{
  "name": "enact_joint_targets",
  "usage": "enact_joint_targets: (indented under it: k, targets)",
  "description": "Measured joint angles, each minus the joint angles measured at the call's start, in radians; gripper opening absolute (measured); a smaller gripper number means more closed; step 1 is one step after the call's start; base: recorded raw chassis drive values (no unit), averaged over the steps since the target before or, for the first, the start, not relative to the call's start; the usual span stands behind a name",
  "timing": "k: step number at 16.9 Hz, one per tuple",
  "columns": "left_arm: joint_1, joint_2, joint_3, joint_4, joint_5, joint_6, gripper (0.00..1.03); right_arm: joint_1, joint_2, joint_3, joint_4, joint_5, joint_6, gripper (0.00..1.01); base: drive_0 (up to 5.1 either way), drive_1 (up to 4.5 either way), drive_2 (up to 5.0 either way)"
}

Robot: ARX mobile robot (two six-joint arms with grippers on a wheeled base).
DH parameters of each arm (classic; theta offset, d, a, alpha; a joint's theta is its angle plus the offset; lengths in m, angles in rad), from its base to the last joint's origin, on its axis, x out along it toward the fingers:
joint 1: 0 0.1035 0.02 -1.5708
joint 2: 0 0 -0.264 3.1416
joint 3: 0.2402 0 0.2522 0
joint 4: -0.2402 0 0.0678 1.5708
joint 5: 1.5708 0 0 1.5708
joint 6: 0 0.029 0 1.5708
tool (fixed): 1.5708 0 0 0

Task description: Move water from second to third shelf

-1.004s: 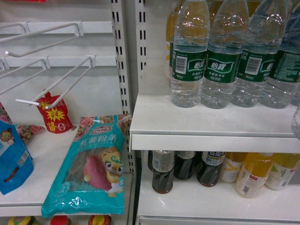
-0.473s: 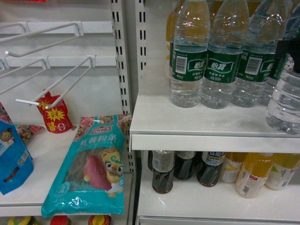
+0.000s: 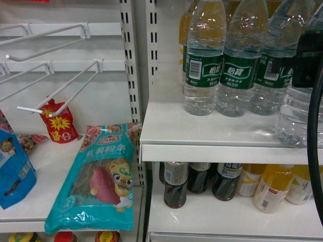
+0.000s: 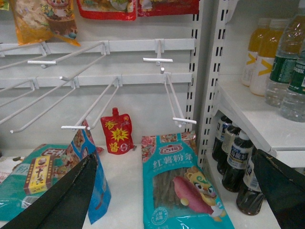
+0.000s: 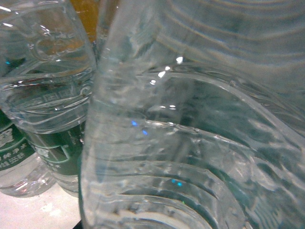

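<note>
A clear ribbed water bottle (image 3: 295,118) hangs at the right end of the upper white shelf (image 3: 202,132), its base level with the shelf's front edge. My right gripper (image 3: 306,65) is shut on its upper part, and the fingers themselves are hidden. In the right wrist view this bottle (image 5: 181,143) fills almost the whole frame. A row of like bottles with green labels (image 3: 204,65) stands behind it on the same shelf. My left gripper (image 4: 174,200) is open, with nothing between its black fingers (image 4: 66,200), low in front of the left bay.
Dark cola bottles (image 3: 175,186) and yellow drinks (image 3: 272,189) stand on the shelf below. A teal noodle packet (image 3: 98,181) and a red pouch (image 3: 59,122) lie in the left bay under white wire hooks (image 3: 75,85). A black cable (image 3: 314,151) hangs at the right edge.
The held water bottle has come in from the right edge and moved left over the upper shelf. The right gripper's black body now shows above it. The left side is unchanged.
</note>
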Motion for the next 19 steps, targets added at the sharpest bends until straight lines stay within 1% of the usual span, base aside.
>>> enact_joint_targets:
  k: [3,6,9,10,15,16,17,19]
  targets:
    - [0.000,0.000,0.000,0.000,0.000,0.000,0.98,-0.014,0.019,0.020,-0.004,0.001,-0.002,0.43,0.0,0.00,0.0]
    - [0.000,0.000,0.000,0.000,0.000,0.000,0.98,-0.013,0.027,0.035,-0.014,0.001,0.002,0.43,0.0,0.00,0.0]
    - [0.000,0.000,0.000,0.000,0.000,0.000,0.98,-0.013,0.035,0.036,-0.014,0.000,0.028,0.43,0.0,0.00,0.0]
    - [0.000,0.000,0.000,0.000,0.000,0.000,0.98,-0.013,0.038,0.036,-0.005,0.000,0.031,0.43,0.0,0.00,0.0]
    - [0.000,0.000,0.000,0.000,0.000,0.000,0.98,-0.013,0.051,0.035,0.016,0.004,0.030,0.43,0.0,0.00,0.0]
    - [0.000,0.000,0.000,0.000,0.000,0.000,0.98,-0.013,0.053,0.035,0.017,0.005,0.027,0.45,0.0,0.00,0.0]
    - [0.000,0.000,0.000,0.000,0.000,0.000,0.98,-0.013,0.056,0.034,0.019,0.005,0.027,0.60,0.0,0.00,0.0]
    - [0.000,0.000,0.000,0.000,0.000,0.000,0.98,-0.013,0.057,0.034,0.030,0.006,0.027,0.80,0.0,0.00,0.0]
